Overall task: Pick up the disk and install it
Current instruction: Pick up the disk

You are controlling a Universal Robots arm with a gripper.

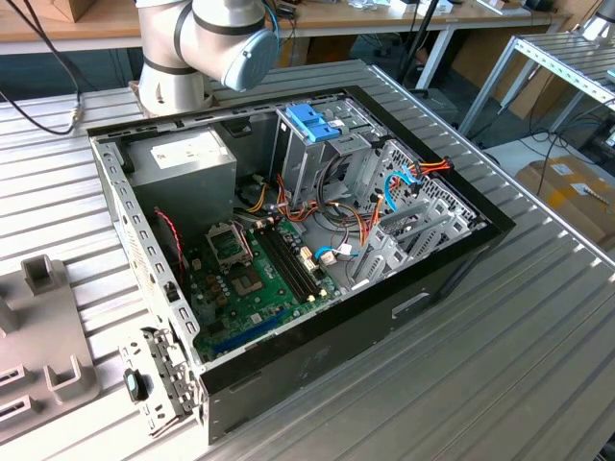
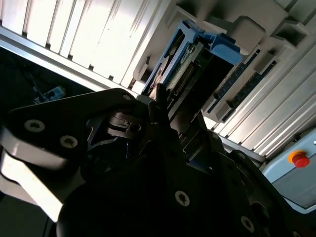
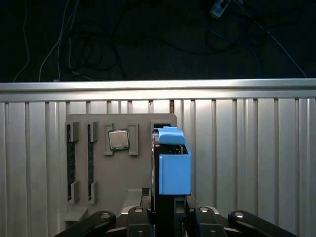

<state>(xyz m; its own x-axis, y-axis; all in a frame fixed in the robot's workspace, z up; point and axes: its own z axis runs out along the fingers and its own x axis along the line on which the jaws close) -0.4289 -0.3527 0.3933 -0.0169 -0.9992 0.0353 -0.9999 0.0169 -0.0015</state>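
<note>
The disk [image 3: 174, 165] is held on edge in my gripper, clear above a grey holder plate [image 3: 143, 148]. Its light-blue rail frame faces the camera in the first wrist view. In the second wrist view the disk [image 2: 190, 61] shows its connector edge, with the blue frame tab beside it. My gripper [image 3: 168, 200] sits right at the disk's near end and grips it; in the second wrist view the gripper [image 2: 162, 98] reaches up against the disk's edge. An open computer case [image 1: 452, 259] lies on the table in the exterior view, with a blue bracket [image 1: 312, 122] on its drive cage.
The holder plate carries a processor chip [image 3: 118, 139] and two memory sticks [image 3: 71, 163]. Inside the case are a motherboard [image 1: 255, 279], a grey power supply box [image 1: 183, 158] and loose cables [image 1: 336, 216]. A red button [image 2: 299, 159] sits on a light housing.
</note>
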